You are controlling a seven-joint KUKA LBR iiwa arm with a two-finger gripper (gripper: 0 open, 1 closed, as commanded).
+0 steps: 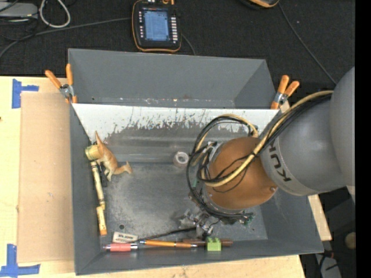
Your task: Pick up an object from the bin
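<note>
One grey bin (81,155) takes in the arm's orange-capped wrist (237,175), whose gripper (200,220) sits low near the front wall; whether it is parted, closed or holding anything cannot be told. By the left wall lie one long yellow stick (98,197) and one tan toy dinosaur (110,161). Along the front lie one thin black rod (165,235), one orange pencil (168,245), one pink marker (119,248) and, just below the gripper, one green block (214,245); one small white ring (181,157) lies mid-bin.
</note>
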